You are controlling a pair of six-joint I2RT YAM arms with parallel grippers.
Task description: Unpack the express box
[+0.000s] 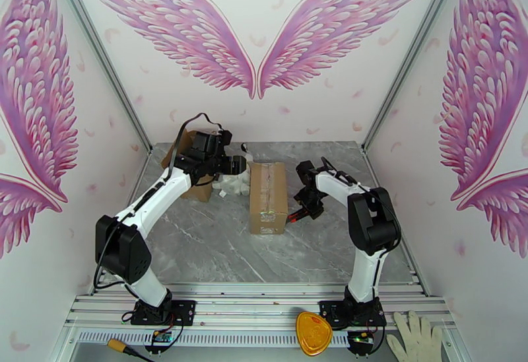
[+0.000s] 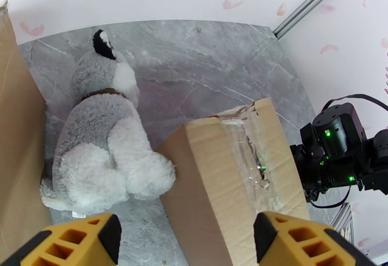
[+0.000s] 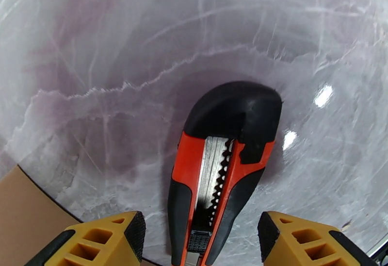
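I see the express box (image 1: 268, 197) lying in the middle of the grey table (image 1: 198, 244), its long side running from 12 to 6 o'clock. In the left wrist view the tape seam (image 2: 252, 155) on its top looks torn and ragged, and the flaps lie down.

The left gripper (image 1: 236, 165) hangs at about 10 o'clock from the box, above a grey and white plush dog (image 2: 104, 155). Its yellow fingers (image 2: 72, 242) stand wide apart with nothing between them. The dog lies on the table with its rump touching the box's side. A second cardboard box (image 1: 191, 175) stands at 9 o'clock of the dog.

The right gripper (image 1: 305, 210) sits low at 3 o'clock from the express box, near its side. In the right wrist view an orange and black utility knife (image 3: 223, 165) runs between its fingers (image 3: 315, 242), which stand apart with a gap showing on each side of the handle. I cannot tell whether the knife rests flat on the table.

At 6 o'clock, on the rail (image 1: 251, 310) by the arm bases, lie an orange triangular object (image 1: 313, 333) and a white glove (image 1: 416, 338).
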